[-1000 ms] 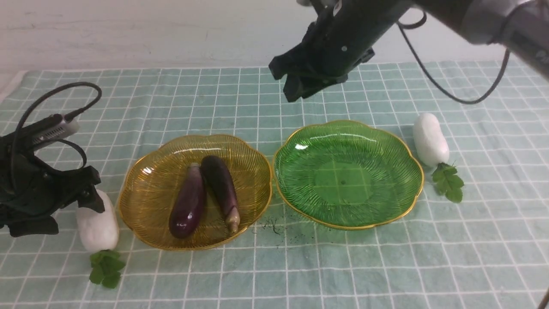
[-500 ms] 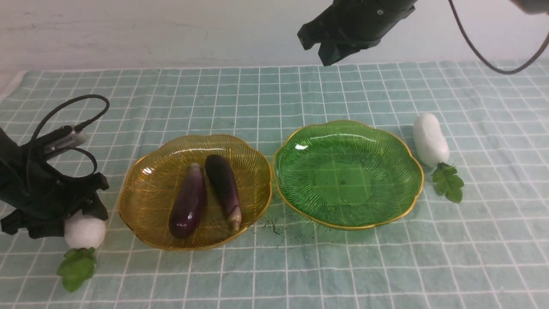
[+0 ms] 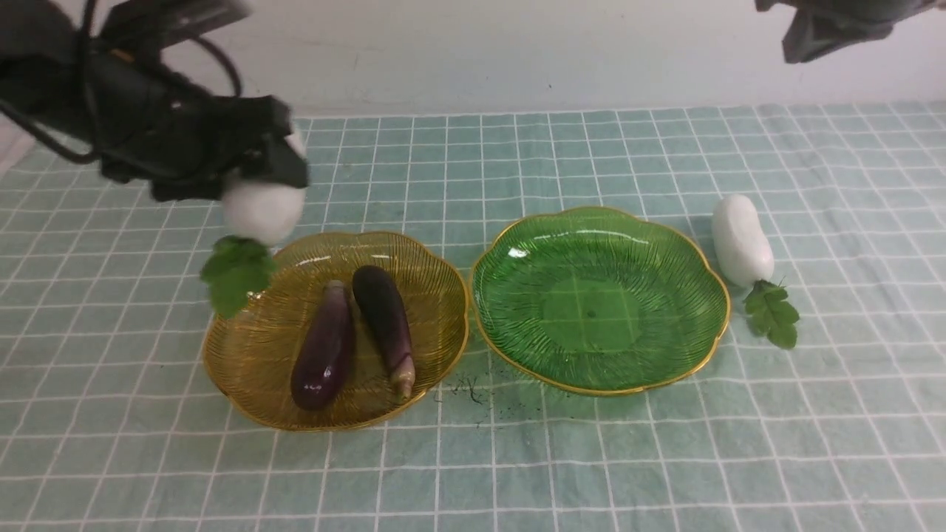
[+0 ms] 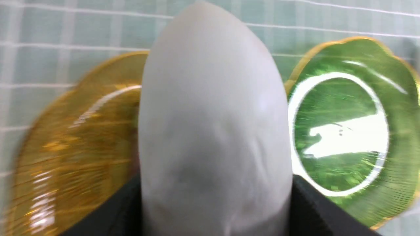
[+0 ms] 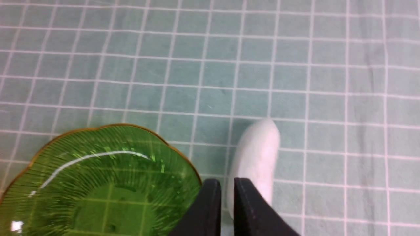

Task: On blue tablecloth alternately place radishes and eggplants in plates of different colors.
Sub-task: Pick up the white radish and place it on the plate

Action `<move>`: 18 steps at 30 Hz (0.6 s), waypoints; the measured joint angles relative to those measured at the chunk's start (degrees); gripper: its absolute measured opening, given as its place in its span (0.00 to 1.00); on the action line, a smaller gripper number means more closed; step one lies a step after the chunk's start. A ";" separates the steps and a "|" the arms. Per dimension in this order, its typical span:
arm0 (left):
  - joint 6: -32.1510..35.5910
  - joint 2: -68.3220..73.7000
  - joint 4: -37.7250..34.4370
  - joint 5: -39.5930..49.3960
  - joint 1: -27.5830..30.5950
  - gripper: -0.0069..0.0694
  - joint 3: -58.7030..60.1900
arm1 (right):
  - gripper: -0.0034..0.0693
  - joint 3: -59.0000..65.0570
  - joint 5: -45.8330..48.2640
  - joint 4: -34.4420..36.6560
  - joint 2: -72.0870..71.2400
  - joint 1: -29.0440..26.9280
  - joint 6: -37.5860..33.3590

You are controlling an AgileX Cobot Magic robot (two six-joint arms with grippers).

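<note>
Backdrop: one plain pale wall (image 3: 414, 59), whitish — upright behind the far edge of the cloth, spanning the front view from side to side.
Wall marks: faint scuffs and thin streaks, upper left portion in the front view.
Debris: scatter of fine dark strands (image 3: 473, 390), thread-like — lying flat on the cloth near the front, just beside the amber plate and between it and the green one; material too small to tell.

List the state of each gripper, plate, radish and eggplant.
left gripper: closed on a radish
held radish: lifted
right gripper: slightly open, holding nothing
other radish: lying on the cloth
amber plate: holding both eggplants
green plate: empty
</note>
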 joint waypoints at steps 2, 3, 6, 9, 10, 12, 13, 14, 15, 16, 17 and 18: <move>0.20 2.04 -2.01 -2.20 -4.35 0.68 -1.38 | 0.16 1.78 0.00 0.28 0.05 -1.46 0.00; 0.25 3.33 -2.87 -3.76 -6.39 0.68 -2.00 | 0.18 2.51 0.00 0.36 0.05 -1.83 0.00; 0.50 9.52 -4.50 -7.46 -12.92 0.68 -4.77 | 0.33 5.45 -0.08 0.93 2.89 -4.05 -1.17; 0.64 15.86 -4.72 -9.09 -16.69 0.68 -7.92 | 0.50 6.09 -0.45 3.55 7.48 -4.19 -1.94; 0.64 17.91 -4.73 -9.21 -17.53 0.68 -9.05 | 0.56 6.19 -0.52 5.02 8.89 -4.19 -2.28; 0.64 21.28 -4.86 -9.60 -18.45 0.68 -10.93 | 0.63 6.19 -0.64 7.30 10.96 -4.19 -3.07; 0.64 23.56 -4.92 -9.83 -18.72 0.68 -11.96 | 0.69 6.19 -1.01 8.64 12.51 -4.19 -3.56; 0.64 24.65 -4.92 -9.84 -18.73 0.68 -12.71 | 0.72 6.19 -1.44 9.27 13.10 -4.19 -3.88; 0.64 25.38 -4.92 -9.95 -18.73 0.68 -13.05 | 0.75 6.19 -2.11 9.67 13.85 -4.19 -4.04; 0.64 26.40 -4.98 -9.95 -18.73 0.69 -13.53 | 0.78 6.19 -2.77 9.95 14.71 -4.19 -4.15; 0.64 27.23 -5.18 -10.00 -18.73 0.72 -13.84 | 0.79 6.19 -3.21 10.12 15.18 -4.19 -4.21; 0.64 27.74 -5.33 -10.08 -18.73 0.75 -13.94 | 0.81 6.19 -3.94 10.18 15.94 -4.19 -4.28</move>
